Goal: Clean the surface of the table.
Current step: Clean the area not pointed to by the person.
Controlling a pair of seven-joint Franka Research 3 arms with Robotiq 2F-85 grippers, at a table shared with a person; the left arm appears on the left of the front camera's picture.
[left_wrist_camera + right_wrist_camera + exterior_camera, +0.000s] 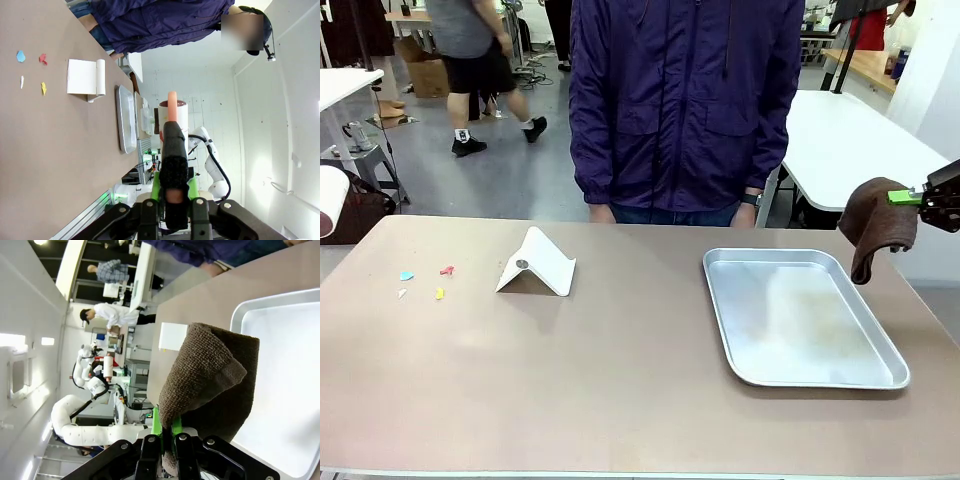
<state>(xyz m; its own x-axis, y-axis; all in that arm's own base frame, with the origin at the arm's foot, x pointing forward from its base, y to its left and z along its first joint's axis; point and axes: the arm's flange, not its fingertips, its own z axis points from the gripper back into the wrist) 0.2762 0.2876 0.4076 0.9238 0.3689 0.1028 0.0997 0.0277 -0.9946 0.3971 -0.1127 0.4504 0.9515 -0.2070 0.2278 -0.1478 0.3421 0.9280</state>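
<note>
My right gripper (910, 197) is shut tight on a floppy dark brown cloth (878, 225). The cloth hangs above the far right corner of the big flat brown table (620, 400), near a shiny metal tray (800, 315). My left gripper (172, 189) is squeezed shut on the black handle (172, 147) of a white roller (182, 115). Little coloured scraps (420, 282) lie on the table's left part.

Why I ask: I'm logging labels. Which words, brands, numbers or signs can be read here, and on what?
None readable. The tray, folded white card, brown cloth, roller handle and coloured scraps on the table show no print; background items are too small or blurred.
</note>
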